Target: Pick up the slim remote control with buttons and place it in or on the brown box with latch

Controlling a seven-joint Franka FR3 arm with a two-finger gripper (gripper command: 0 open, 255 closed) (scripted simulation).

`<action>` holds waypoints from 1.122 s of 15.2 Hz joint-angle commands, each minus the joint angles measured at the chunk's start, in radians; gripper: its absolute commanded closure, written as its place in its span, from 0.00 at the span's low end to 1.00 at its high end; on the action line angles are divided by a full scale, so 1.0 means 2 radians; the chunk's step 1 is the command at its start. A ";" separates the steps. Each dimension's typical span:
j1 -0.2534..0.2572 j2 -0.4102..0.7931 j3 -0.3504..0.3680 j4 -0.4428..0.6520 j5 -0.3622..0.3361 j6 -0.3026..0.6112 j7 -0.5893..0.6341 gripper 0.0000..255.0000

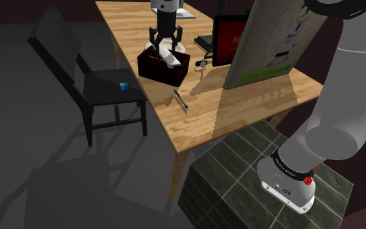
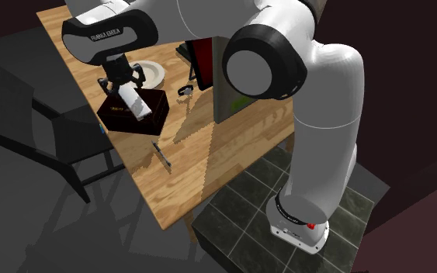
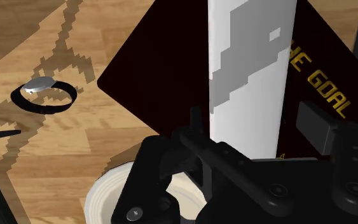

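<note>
The slim white remote (image 1: 169,57) (image 2: 135,102) with a grey patch lies tilted on top of the dark brown box (image 1: 154,69) (image 2: 120,118) on the wooden table. My black gripper (image 1: 166,40) (image 2: 122,84) hangs just above the box, pointing down, with its fingers spread to either side of the remote's upper end. In the wrist view the remote (image 3: 250,76) runs between the two fingers of the gripper (image 3: 257,121) across the box lid (image 3: 158,70), which carries gold lettering. The jaws stand apart and open, with a thin gap at one finger.
A white plate (image 2: 153,74) (image 3: 104,191) sits just behind the box. A black ring-shaped item (image 1: 201,63) (image 3: 44,94) lies beside it, a pen (image 1: 181,99) nearer the table's front. A red-faced panel (image 1: 230,39) and a tall board (image 1: 272,39) stand close. A dark chair (image 1: 103,88) holds a small blue cube (image 1: 124,86).
</note>
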 commanded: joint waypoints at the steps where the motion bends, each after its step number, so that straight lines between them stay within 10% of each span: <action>1: 0.000 0.000 0.000 0.000 0.000 0.000 0.000 0.00; 17: 0.001 -0.006 0.001 0.055 0.001 -0.061 -0.001 0.00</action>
